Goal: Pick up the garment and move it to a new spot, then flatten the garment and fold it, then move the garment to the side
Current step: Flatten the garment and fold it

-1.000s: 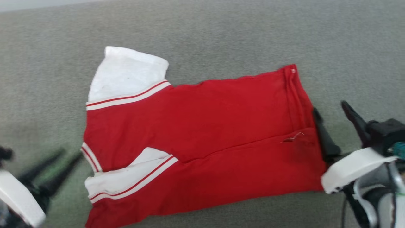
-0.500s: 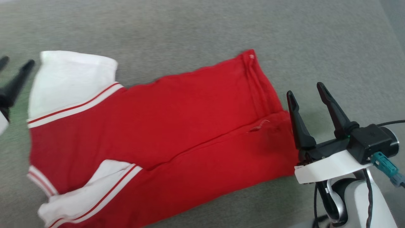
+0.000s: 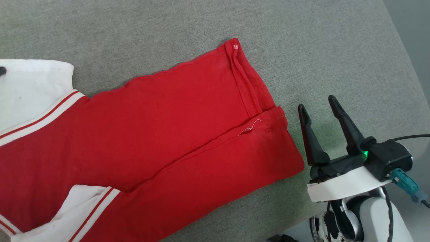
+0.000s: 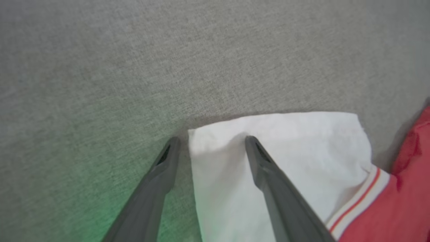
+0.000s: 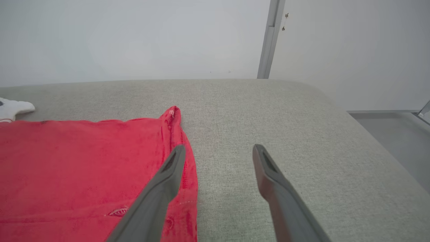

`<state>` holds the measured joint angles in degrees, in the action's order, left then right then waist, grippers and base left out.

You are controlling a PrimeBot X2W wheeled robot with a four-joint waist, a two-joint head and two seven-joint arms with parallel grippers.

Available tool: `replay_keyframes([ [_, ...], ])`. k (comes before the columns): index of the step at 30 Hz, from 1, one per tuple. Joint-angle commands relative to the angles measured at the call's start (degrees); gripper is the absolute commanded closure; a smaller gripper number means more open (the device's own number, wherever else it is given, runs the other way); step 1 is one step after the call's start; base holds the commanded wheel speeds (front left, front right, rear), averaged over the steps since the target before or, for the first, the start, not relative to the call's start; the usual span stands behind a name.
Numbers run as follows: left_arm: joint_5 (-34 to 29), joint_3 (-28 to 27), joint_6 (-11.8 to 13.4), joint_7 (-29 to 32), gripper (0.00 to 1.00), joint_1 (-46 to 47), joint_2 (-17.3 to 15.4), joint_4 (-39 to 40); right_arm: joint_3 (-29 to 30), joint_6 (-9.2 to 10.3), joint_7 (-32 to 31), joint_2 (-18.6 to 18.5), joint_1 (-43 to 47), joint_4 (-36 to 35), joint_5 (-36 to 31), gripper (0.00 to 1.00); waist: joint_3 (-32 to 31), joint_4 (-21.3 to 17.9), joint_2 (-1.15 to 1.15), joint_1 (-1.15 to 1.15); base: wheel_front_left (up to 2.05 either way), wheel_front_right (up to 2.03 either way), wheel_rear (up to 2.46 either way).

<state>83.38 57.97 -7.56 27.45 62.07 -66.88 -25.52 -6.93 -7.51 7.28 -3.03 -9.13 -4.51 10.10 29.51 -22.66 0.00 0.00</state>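
**A:** Starting at the left, what can't you make out?

**B:** The garment runs off the head view's left and bottom edges, so its collar end is cut off. It lies flat on the grey upholstered surface, folded lengthwise with a plain red side up. One white sleeve is at the far left, and a second sleeve is tucked in at the near left.

**A:** And the left gripper?

**B:** In its wrist view the left gripper has its fingers spread wide with nothing pinched. One finger covers part of the white sleeve. The other is over bare surface just beside the sleeve's edge. I cannot tell whether either tip touches.

**A:** Moving right?

**B:** The hem lies at the right end, with a loose white thread at the fold line. Just right of the hem's near corner is the right gripper, fingers apart and holding nothing, over bare surface. In its wrist view one finger hides a strip of the hem, but isn't touching it.

**A:** Anything else around?

**B:** There is a black cable and a teal connector at the right wrist. Past the surface's right edge is a grey floor. Beyond the surface's far edge stands a pale wall with a vertical grey strip.
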Motion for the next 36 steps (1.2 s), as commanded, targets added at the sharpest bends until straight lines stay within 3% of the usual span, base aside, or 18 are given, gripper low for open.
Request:
replay_keyframes([
  [1, 1.63, 0.93, 0.17, 1.78, 0.0, -0.3, 1.14, 0.25, -0.22, 0.05, -0.32, 0.19, -0.31, 0.16, 0.11, 0.0, 0.39, 0.15, 0.0, 0.0, 0.0, 0.0, 0.0],
  [2, 1.93, 1.16, 0.13, 2.61, 0.05, -0.28, 1.46, 0.96, -0.62, 0.05, -0.64, 0.2, -0.72, 0.25, -0.16, 0.0, 0.5, 0.32, 0.0, 0.0, 0.0, 0.0, 0.0],
  [3, 2.45, 1.32, 0.12, 3.1, 0.59, -0.26, 1.66, 1.69, -1.0, 0.05, -1.32, 0.2, -1.26, 0.31, -0.64, 0.0, 0.62, 0.54, 0.0, 0.0, 0.0, 0.0, 0.0],
  [4, 2.68, 1.41, 0.12, 3.3, 1.0, -0.04, 1.68, 2.1, -1.28, 0.05, -2.11, 0.19, -1.91, 0.41, -0.99, 0.0, 0.73, 0.77, 0.0, 0.0, 0.0, 0.0, 0.0],
  [13, 0.15, 2.23, 0.12, -0.57, 1.0, 2.33, 3.13, 5.58, -5.19, 0.05, -20.05, -0.11, -17.71, 6.3, -3.86, 0.0, 2.25, 4.21, 0.0, 0.0, 0.0, 0.0, 0.0],
  [21, -1.69, 4.7, 0.12, -4.15, 1.0, 4.63, 5.96, 8.6, -7.91, 0.05, -39.69, -3.53, -32.5, 16.21, 1.71, 0.0, 4.3, 9.15, 0.0, 0.0, 0.0, 0.0, 0.0],
  [27, -2.22, 7.04, 0.16, -7.1, 1.0, 6.15, 7.39, 10.09, -8.74, 0.06, -48.8, -5.0, -36.39, 19.92, 4.94, 0.0, 5.78, 11.73, 0.0, 0.0, 0.0, 0.0, 0.0],
  [28, -2.2, 7.4, 0.16, -7.65, 1.0, 6.31, 7.63, 10.26, -8.28, 0.06, -49.54, -5.11, -36.46, 19.95, 4.98, 0.13, 5.86, 12.1, 0.0, 0.0, 0.0, 0.0, 0.0],
  [29, -2.24, 7.79, 0.16, -8.31, 1.0, 6.55, 7.9, 10.4, -8.12, 0.06, -50.34, -5.2, -36.42, 19.92, 4.96, 0.36, 5.84, 12.41, 0.0, 0.0, 0.0, 0.0, 0.0],
  [30, -2.22, 8.17, 0.16, -8.98, 1.0, 6.79, 8.16, 10.56, -8.23, 0.06, -51.07, -5.43, -36.09, 19.77, 5.15, 0.69, 5.71, 12.79, 0.0, 0.0, 0.0, 0.0, 0.0],
  [31, -2.14, 8.52, 0.16, -9.74, 1.0, 6.94, 8.41, 10.74, -8.06, 0.06, -51.57, -5.71, -35.62, 19.5, 5.27, 0.89, 5.53, 13.12, 0.0, 0.0, 0.0, 0.0, 0.0],
  [32, -1.91, 8.81, 0.16, -10.56, 1.0, 7.01, 8.71, 11.0, -7.8, 0.06, -52.02, -6.05, -35.04, 19.13, 5.31, 1.0, 5.21, 13.4, 0.0, 0.0, 0.0, 0.0, 0.0],
  [36, -1.31, 9.61, 0.16, -14.72, 1.0, 7.29, 9.69, 11.84, -6.78, 0.1, -52.09, -7.68, -33.37, 16.89, 5.97, 1.0, 3.03, 14.55, 0.0, 0.0, 0.0, 0.0, 0.0],
])
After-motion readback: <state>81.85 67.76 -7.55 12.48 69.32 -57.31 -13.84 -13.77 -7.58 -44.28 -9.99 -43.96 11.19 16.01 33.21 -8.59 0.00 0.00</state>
